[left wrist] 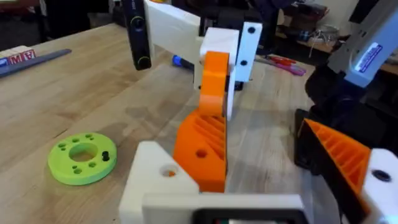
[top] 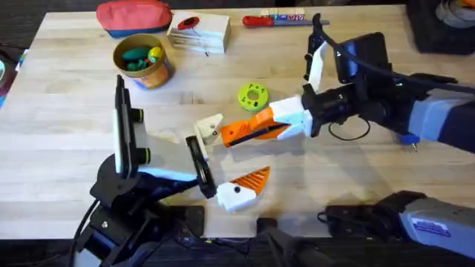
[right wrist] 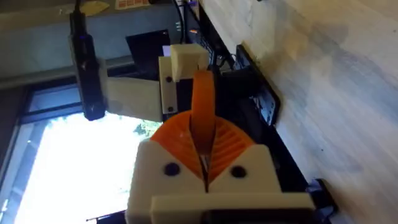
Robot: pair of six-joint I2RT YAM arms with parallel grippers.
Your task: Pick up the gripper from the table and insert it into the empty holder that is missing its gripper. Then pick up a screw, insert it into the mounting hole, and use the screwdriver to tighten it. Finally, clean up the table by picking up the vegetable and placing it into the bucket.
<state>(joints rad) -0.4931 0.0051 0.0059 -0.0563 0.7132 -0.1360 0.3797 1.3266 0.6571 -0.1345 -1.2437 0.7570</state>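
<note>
So the right gripper (top: 259, 128) is clenched on the orange gripper (top: 249, 130) mid-table, lining it up against the holder (top: 210, 127). That holder is one of the left gripper's (top: 223, 159) own fingers, spread wide apart, probably to leave room. Bucket (top: 142, 61) waits near the far left corner.

The table (top: 67, 148) is pale wood with a matt, lightly grained surface. The gripper (left wrist: 208, 134) looks like matt orange plastic, ribbed on 1 face. The holder (left wrist: 158, 180) is smooth white plastic. The green disc (left wrist: 82, 158) is matt plastic. The red pouch (top: 133, 16) looks like cloth.
</note>
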